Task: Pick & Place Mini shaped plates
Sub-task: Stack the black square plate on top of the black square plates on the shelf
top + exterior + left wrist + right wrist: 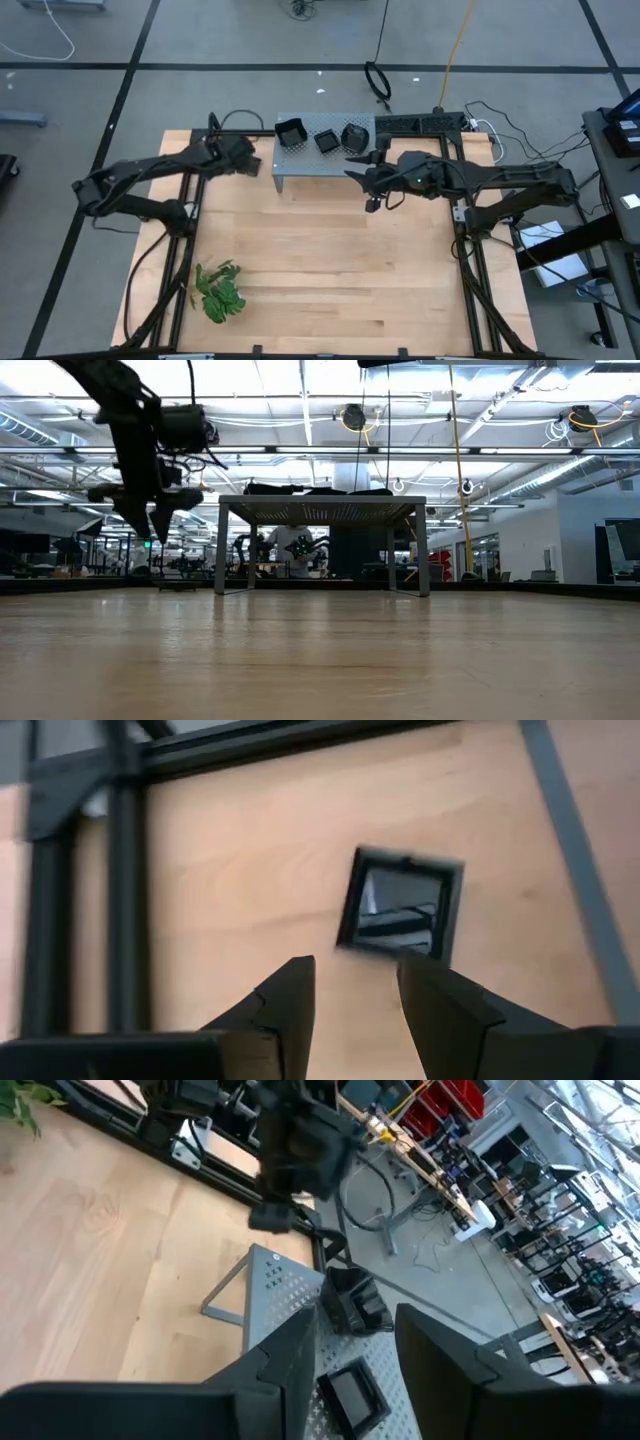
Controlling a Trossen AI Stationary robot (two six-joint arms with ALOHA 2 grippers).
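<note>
Three mini shaped plates, glossy black, rest on the grey perforated stand (310, 165): one at its left (291, 131), one in the middle (327, 140), one at its right (355, 135). Another square plate (400, 905) lies flat on the wooden table. My left gripper (355, 970) (250, 163) hovers open above it, tilted down, just left of the stand. My right gripper (355, 170) hangs open over the stand's near right corner, high up. In its wrist view the fingers (350, 1345) frame the plates (355, 1390) without touching them.
A green leafy sprig (220, 292) lies near the table's front left. Black frame rails (185, 230) run along both table sides. The stand (325, 510) stands at the far middle on thin legs. Bare wood fills the table's centre and near part.
</note>
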